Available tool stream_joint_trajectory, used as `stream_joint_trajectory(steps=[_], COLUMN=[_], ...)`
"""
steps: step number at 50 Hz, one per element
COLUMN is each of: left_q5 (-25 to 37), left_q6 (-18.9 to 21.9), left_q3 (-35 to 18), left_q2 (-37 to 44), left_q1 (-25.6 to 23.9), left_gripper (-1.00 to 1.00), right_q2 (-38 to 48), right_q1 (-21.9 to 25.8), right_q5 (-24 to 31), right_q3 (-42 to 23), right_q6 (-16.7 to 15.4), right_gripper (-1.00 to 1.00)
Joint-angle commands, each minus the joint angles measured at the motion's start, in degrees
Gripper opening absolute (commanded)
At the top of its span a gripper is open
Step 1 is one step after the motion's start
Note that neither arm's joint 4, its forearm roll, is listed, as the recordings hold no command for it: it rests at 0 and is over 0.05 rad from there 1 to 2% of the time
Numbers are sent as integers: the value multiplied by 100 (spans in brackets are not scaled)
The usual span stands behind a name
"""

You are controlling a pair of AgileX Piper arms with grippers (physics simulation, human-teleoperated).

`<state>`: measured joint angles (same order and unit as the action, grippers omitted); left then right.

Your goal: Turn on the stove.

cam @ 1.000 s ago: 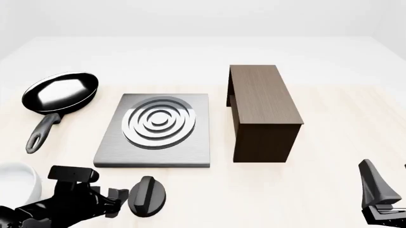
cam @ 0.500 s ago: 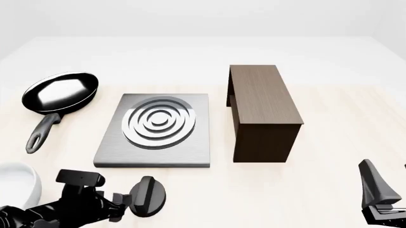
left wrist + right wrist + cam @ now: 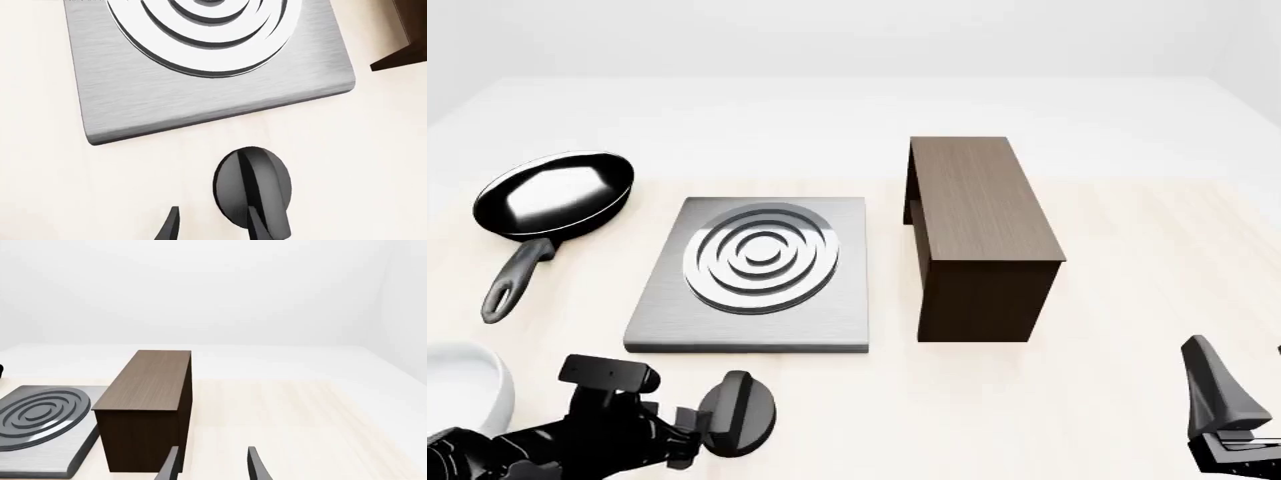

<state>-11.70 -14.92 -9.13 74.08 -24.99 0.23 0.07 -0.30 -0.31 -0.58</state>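
Brushed grey metal forms the square stove (image 3: 751, 280), its concentric silver rings raised. At its 6 o'clock lies the round black ridged knob (image 3: 739, 414). Left gripper (image 3: 217, 227) gapes empty beside it; right gripper (image 3: 212, 465) likewise parted, empty.

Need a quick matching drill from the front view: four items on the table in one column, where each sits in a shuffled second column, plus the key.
Things:
1. black round knob
2. black frying pan
3. tall dark brown wooden box
4. flat grey metal stove slab with silver burner rings

Places:
A. far left of the table, handle pointing toward the near edge
B. centre, between pan and box
C. near edge, just in front of the slab, by the left gripper
D. right of the slab

Pairs: 1-C, 2-A, 3-D, 4-B
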Motion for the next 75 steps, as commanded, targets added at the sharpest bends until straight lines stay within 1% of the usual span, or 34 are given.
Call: stream_joint_trajectory(steps=[1, 6, 14, 15, 18, 19, 20, 21, 22, 24, 25, 34, 49, 50, 52, 56, 62, 65, 67, 69, 71, 75], left_q5=[-88, -62, -242, -241, -284, -284, -343, -346, -368, -266, -285, -300, -55, 62, 137, 441, 745, 1071, 1093, 1167, 1443, 1549], left_q6=[-173, -263, -711, -708, -978, -979, -1234, -1235, -1351, -1208, -1249, -1207, -1061, -953, -972, -841, -752, -530, -453, -482, -396, -326], left_q3=[16, -9, -50, -51, -71, -71, -60, -60, -57, -79, -66, 11, 129, 123, 113, 72, 7, -73, -62, -66, -164, -202], left_q2=[-259, -290, -45, -52, 4, 3, 41, 43, 62, -33, -27, -78, -396, -516, -590, -905, -1218, -1564, -1578, -1677, -1920, -2021], left_q1=[-497, -592, -934, -932, -1159, -1160, -1349, -1350, -1451, -1354, -1376, -1287, -1093, -996, -1016, -925, -818, -570, -452, -407, -307, -215], left_gripper=[100, 100, 100, 100, 100, 100, 100, 100, 100, 100, 100, 100, 100, 100, 100, 100, 100, 100, 100, 100, 100, 100], right_q2=[-5, -5, -5, -6, -5, -5, -6, -6, -6, -5, -7, -6, -6, -6, -6, -6, -6, -6, -7, -5, -6, -6], right_q1=[17, 16, 16, 16, 15, 15, 16, 16, 15, 15, 16, 15, 15, 15, 15, 16, 16, 16, 15, 15, 16, 15], right_q5=[0, 0, 0, 0, 1, 1, 0, 0, 0, 1, -2, 0, 0, 0, -1, -1, -1, -1, -2, 1, 0, -1], right_q3=[3, 3, 3, 3, 3, 3, 3, 3, 3, 3, 3, 3, 3, 3, 3, 3, 3, 3, 3, 3, 3, 3], right_q6=[-2, -2, -4, -4, 0, 0, -1, -1, -4, 1, -8, -2, -2, -3, -3, -2, -4, -3, -4, 0, -4, -6], right_gripper=[100, 100, 100, 100, 100, 100, 100, 100, 100, 100, 100, 100, 100, 100, 100, 100, 100, 100, 100, 100, 100, 100])
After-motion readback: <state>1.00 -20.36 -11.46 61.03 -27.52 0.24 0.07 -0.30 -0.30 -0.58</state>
